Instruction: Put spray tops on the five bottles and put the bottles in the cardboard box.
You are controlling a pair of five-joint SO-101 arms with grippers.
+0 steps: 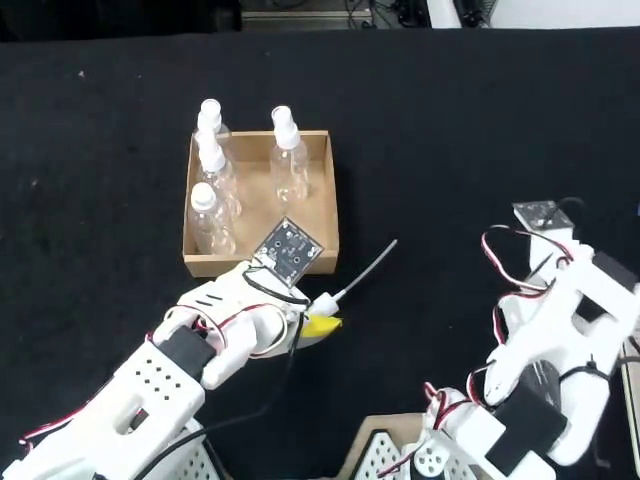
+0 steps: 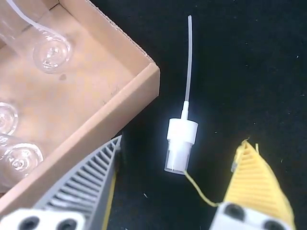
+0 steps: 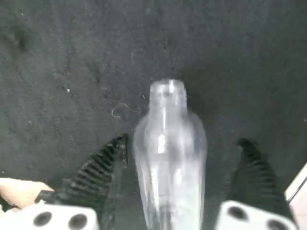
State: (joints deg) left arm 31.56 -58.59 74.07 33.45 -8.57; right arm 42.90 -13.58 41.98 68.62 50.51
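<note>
Spray top [image 2: 181, 143] on table [image 2: 249, 72] beside cardboard box [image 2: 125, 99], straddled by left fingers [image 2: 91, 177], spread apart; uncapped bottle [image 3: 170, 148] flanked by right fingers [image 3: 98, 167], likewise parted.

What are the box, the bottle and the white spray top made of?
The box looks like matte brown cardboard, with a raw cut edge. The bottle seems clear glossy plastic, the table showing through it. The spray top looks like smooth white plastic.
</note>
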